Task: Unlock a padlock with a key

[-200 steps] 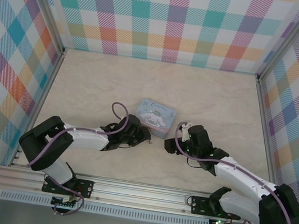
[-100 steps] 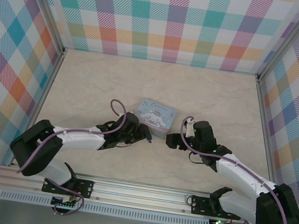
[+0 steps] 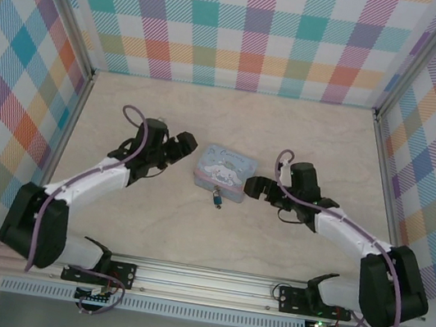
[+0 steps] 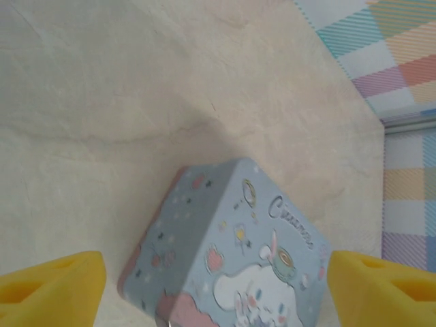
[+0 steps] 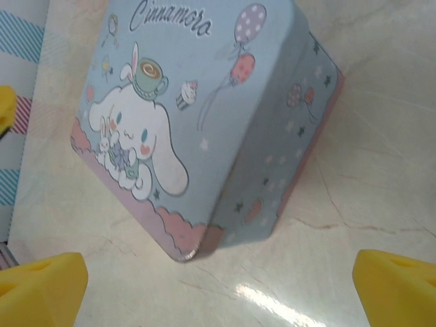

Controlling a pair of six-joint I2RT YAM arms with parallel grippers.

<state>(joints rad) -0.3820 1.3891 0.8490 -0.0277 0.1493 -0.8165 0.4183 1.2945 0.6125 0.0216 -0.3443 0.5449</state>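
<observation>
**Both hands open on either side of the tin, padlock hanging from its front clasp**

From the top camera, the tin is sitting on the table, and everything else is grouping around it. The padlock is hanging from the clasp on the tin's near side, apart from both hands. It is showing as a tiny speck that is dark toward the tin and blue away from it, too small to tell whether the key is with it. The left hand is hovering just left of the tin, pointing at its left side. The right hand is hovering just right of the tin's near right corner. Neither hand is touching the tin here, and neither is holding anything.

From the left wrist, the left hand is holding its two yellow fingertips wide apart, with nothing between them but the tin below. The tin is lying corner-on, its cartoon lid facing up. A plaid wall is rising beyond the tin.

From the right wrist, the right hand is likewise spreading its yellow fingertips far apart and gripping nothing. The tin is lying ahead of the fingertips, with bare table between them and its nearest corner.
</observation>
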